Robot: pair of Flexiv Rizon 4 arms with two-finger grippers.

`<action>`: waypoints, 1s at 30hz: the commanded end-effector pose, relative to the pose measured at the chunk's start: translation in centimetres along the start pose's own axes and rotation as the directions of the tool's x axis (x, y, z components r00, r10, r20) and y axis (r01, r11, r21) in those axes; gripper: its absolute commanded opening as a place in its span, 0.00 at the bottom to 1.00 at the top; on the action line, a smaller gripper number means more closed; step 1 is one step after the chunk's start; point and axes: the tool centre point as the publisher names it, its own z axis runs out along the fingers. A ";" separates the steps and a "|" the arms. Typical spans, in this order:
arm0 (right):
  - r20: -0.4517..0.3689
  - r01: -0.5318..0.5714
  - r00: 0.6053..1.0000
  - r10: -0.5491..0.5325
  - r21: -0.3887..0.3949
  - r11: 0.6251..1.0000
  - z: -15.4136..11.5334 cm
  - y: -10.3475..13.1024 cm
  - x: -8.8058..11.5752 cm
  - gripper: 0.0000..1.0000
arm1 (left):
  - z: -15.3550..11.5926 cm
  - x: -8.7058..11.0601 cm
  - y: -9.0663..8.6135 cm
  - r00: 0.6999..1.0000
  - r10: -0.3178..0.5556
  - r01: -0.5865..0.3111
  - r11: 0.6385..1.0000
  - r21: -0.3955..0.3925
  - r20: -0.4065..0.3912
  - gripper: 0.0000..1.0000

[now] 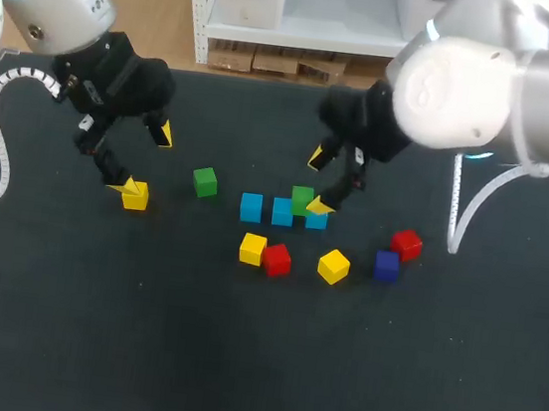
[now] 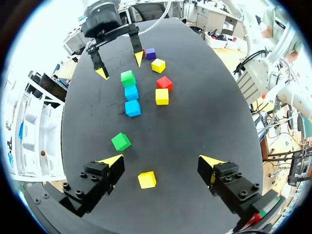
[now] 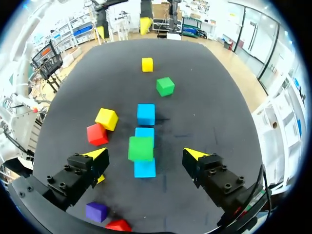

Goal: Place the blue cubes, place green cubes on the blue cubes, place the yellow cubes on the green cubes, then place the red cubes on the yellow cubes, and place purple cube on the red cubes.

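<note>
Above the row of light-blue cubes (image 3: 146,113), your right gripper (image 3: 146,156) stands wide open astride the stacked green cube (image 3: 140,148); lift straight, don't nudge it.

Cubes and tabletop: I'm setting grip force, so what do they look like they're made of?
The green cube, like the other cubes, looks like painted wood or hard plastic. It has flat even colour, crisp edges and a dull sheen without glare, but the look doesn't settle which of the two it is. The tabletop looks like a dark matte cover, perhaps cloth or a rubber mat, since it shows no reflections.
</note>
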 end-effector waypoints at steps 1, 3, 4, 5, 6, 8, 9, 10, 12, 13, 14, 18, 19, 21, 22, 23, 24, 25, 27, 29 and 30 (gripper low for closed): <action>0.076 0.041 0.996 -0.038 -0.027 0.999 -2.2 1.3 1.3 1.00 | 0.0 0.1 0.1 1.000 0.002 -0.002 1.000 0.001 0.001 1.00; 0.087 0.081 0.993 -0.077 -0.046 0.996 -2.9 1.8 1.6 1.00 | 0.0 0.1 0.1 1.000 0.002 -0.002 1.000 0.001 0.001 1.00; 0.096 0.092 0.992 -0.086 -0.052 0.994 -3.3 2.1 1.9 1.00 | 0.0 0.1 0.1 1.000 0.002 -0.002 1.000 0.001 0.001 1.00; 0.106 0.102 0.990 -0.095 -0.061 0.993 -3.5 2.4 2.2 1.00 | 0.0 0.1 0.1 1.000 0.002 -0.002 1.000 0.001 0.001 1.00; 0.113 0.119 0.987 -0.111 -0.068 0.991 -3.8 2.7 2.5 1.00 | 0.0 0.1 0.1 1.000 0.002 -0.002 1.000 0.001 0.001 1.00; 0.116 0.125 0.986 -0.116 -0.072 0.990 -4.3 3.1 3.4 1.00 | 0.0 0.1 0.1 1.000 0.002 -0.002 1.000 0.001 0.001 1.00; 0.117 0.124 0.987 -0.115 -0.070 0.990 -4.6 3.3 3.8 1.00 | 0.0 0.1 0.1 1.000 0.002 -0.002 1.000 0.001 0.001 1.00; 0.119 0.122 0.986 -0.113 -0.066 0.990 -4.9 3.5 4.3 1.00 | 0.0 0.1 0.1 1.000 0.002 -0.002 1.000 0.001 0.001 1.00; 0.148 0.108 0.984 -0.099 -0.055 0.993 -5.4 3.8 5.2 1.00 | 0.0 0.1 0.1 1.000 0.002 -0.002 1.000 0.001 0.001 1.00; 0.147 0.105 0.984 -0.096 -0.054 0.993 -5.7 4.0 5.6 1.00 | 0.0 0.1 0.1 1.000 0.002 -0.002 1.000 0.001 0.001 1.00; 0.148 0.101 0.985 -0.093 -0.046 0.994 -5.9 4.2 6.0 1.00 | 0.0 0.1 0.1 1.000 0.002 -0.002 1.000 0.001 0.001 1.00; 0.167 0.083 0.983 -0.083 0.007 0.997 -6.9 5.0 7.5 1.00 | 0.0 0.1 0.1 1.000 0.002 -0.002 1.000 0.001 0.001 1.00; 0.171 0.079 0.982 -0.080 0.015 0.997 -7.0 5.1 7.9 1.00 | 0.0 0.1 0.1 1.000 0.002 -0.002 1.000 0.001 0.001 1.00; 0.181 0.074 0.980 -0.079 0.034 0.997 -7.3 5.4 8.6 1.00 | 0.0 0.1 0.1 1.000 0.002 -0.002 1.000 0.001 0.001 1.00; 0.182 0.060 0.981 -0.066 0.039 0.997 -7.4 5.6 8.8 1.00 | 0.0 0.1 0.1 1.000 0.002 -0.002 1.000 0.001 0.001 1.00; 0.188 0.057 0.980 -0.065 0.047 0.997 -7.5 5.7 9.1 1.00 | 0.0 0.1 0.1 1.000 0.002 -0.002 1.000 0.001 0.001 1.00; 0.191 0.052 0.980 -0.060 0.048 0.998 -7.5 5.8 9.5 1.00 | 0.0 0.1 0.1 1.000 0.002 -0.002 1.000 0.001 0.001 1.00; 0.189 0.041 0.981 -0.051 0.057 0.998 -7.6 5.9 9.7 1.00 | 0.0 0.1 0.1 1.000 0.002 -0.002 1.000 0.001 0.001 1.00; 0.189 0.030 0.981 -0.044 0.073 0.997 -7.8 6.2 10.3 1.00 | 0.0 0.1 0.1 1.000 0.002 -0.002 1.000 0.001 0.001 1.00; 0.195 0.016 0.980 -0.031 0.077 0.997 -7.9 6.3 10.9 1.00 | 0.0 0.1 0.1 1.000 0.002 -0.002 1.000 0.001 0.001 1.00; 0.195 0.016 0.980 -0.031 0.077 0.997 -8.0 6.4 11.0 1.00 | 0.0 0.1 0.1 1.000 0.002 -0.002 1.000 0.001 0.001 1.00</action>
